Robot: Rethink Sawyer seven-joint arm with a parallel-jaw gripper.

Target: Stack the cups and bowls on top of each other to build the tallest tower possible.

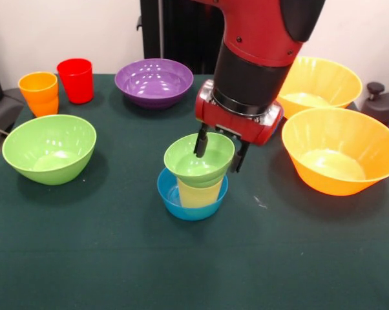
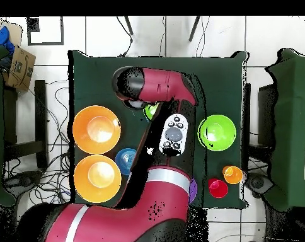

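Note:
A small green bowl (image 1: 196,161) sits slightly tilted on a pale yellow cup (image 1: 199,193), which stands in a small blue bowl (image 1: 181,201) at mid-table. My gripper (image 1: 219,150) is open right over this pile. One finger (image 1: 200,143) hangs inside the green bowl and the other (image 1: 238,157) hangs outside its far right rim. In the overhead view the arm covers the gripper, and only an edge of the green bowl (image 2: 151,111) shows.
Two very large orange bowls (image 1: 340,152) (image 1: 320,81) stand at the right. A purple bowl (image 1: 154,81), a red cup (image 1: 75,80) and an orange cup (image 1: 39,92) stand at the back left, and a large green bowl (image 1: 49,147) at the left. A second small blue bowl (image 2: 125,159) shows overhead.

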